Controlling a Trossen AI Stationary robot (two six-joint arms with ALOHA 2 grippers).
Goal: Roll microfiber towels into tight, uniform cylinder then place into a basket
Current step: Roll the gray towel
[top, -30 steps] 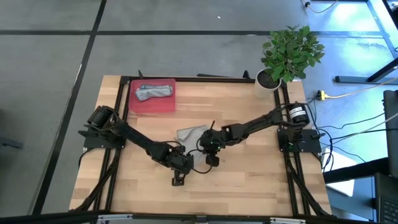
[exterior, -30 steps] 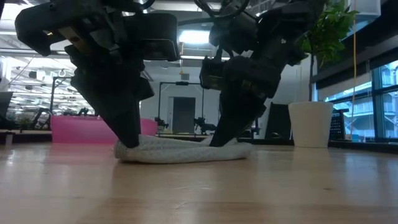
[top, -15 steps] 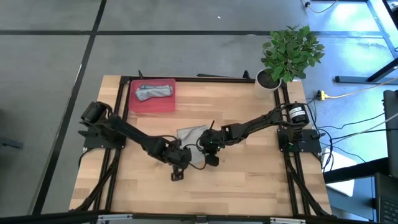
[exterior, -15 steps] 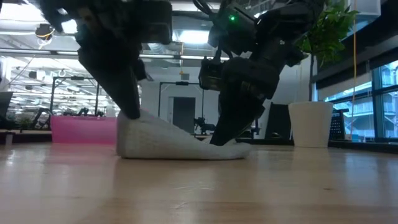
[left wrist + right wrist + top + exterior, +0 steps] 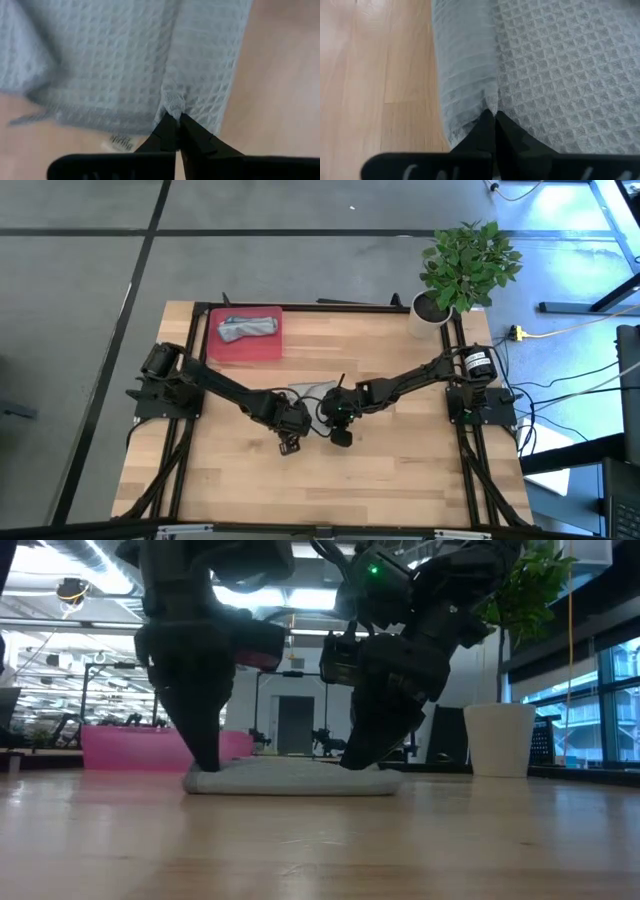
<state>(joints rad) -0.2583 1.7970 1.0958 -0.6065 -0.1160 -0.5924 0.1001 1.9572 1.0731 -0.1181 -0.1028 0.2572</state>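
Observation:
A pale grey-blue waffle-weave microfiber towel (image 5: 312, 392) lies low and flat on the wooden table at its middle, and also shows in the low view (image 5: 295, 778). My left gripper (image 5: 290, 422) stands at the towel's left end (image 5: 205, 765), shut on the cloth. My right gripper (image 5: 336, 416) is at its right end (image 5: 355, 762), also shut on the cloth. A second, grey towel (image 5: 248, 328) lies bunched in the basket, a red tray (image 5: 225, 350) at the far left. My left gripper pinches a small pucker of the towel (image 5: 172, 102) between its two fingertips, close to the cloth's edge. The fingers come from above, pointing steeply down. The towel lies on the table under them. My right gripper pinches the towel at a fold line (image 5: 492, 106) where a smoother doubled strip meets the waffle face. Its fingers slant down from the table's right side. How many layers it has, I cannot tell. The cloth rests on the table.
A white pot with a green plant (image 5: 462, 270) stands at the table's far right corner. Bare wood (image 5: 300, 490) stretches between the grippers and the near edge. Black frame rails (image 5: 190, 380) run along the table's left and right sides.
My left gripper has gone toward the far edge with the towel's left end and rolled at the wrist. It raised that end off the table, then brought it down again. The towel's near part has folded over, and the cloth lies flat and shorter. My right gripper has kept still.

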